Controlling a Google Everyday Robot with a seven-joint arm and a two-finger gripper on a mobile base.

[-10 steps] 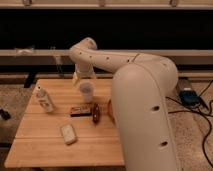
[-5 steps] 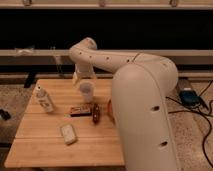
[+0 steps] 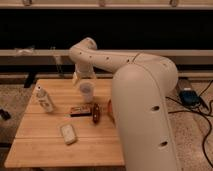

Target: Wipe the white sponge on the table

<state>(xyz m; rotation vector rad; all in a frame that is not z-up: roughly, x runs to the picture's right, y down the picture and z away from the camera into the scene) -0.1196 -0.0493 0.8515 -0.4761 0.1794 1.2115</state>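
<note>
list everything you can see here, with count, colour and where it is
table: 1, light wood, centre of view
white sponge: 1, off-white, front left of the table
bottle: 1, white, left side of the table
cup: 1, translucent white, back middle of the table
flat packet: 1, brown, in front of the cup
dark object: 1, dark brown, right of the packet, kind unclear
box: 1, blue, floor at right, by cables
arm: 1, white, right foreground, reaching over the table
gripper: 1, white, just above the cup
</note>
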